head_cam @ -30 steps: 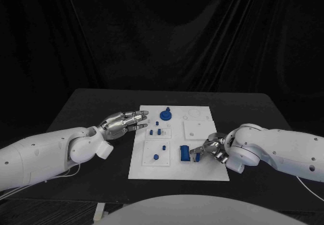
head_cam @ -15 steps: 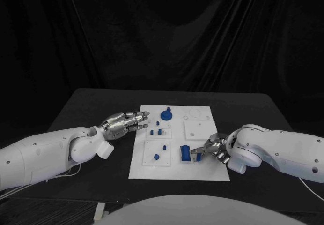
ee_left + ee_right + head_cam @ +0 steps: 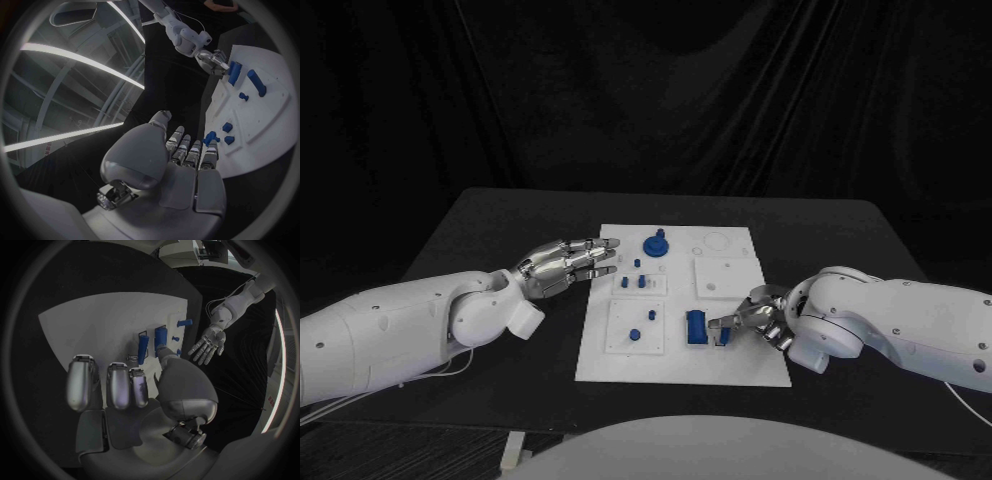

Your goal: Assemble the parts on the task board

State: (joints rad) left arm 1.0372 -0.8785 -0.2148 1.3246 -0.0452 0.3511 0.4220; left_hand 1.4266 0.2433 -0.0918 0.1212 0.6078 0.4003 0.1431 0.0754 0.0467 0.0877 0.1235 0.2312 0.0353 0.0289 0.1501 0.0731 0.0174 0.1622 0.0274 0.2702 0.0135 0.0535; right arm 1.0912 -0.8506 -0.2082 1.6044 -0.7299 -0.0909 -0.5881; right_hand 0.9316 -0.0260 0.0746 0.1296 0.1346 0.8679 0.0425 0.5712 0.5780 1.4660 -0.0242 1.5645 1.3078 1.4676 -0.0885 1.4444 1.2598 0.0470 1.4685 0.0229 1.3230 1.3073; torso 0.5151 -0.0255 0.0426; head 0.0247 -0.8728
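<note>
The room is very dark, with black cloth hanging behind and a black surface (image 3: 502, 215) that takes in almost all the light. The white task board (image 3: 733, 372) and the white arms look bright against it, and the board looks flat and pale. Long bright light strips shine high up in the left wrist view and glare a little. Both wrist views are round, straight edges bend in them, and their rims fade to dark and look soft
</note>
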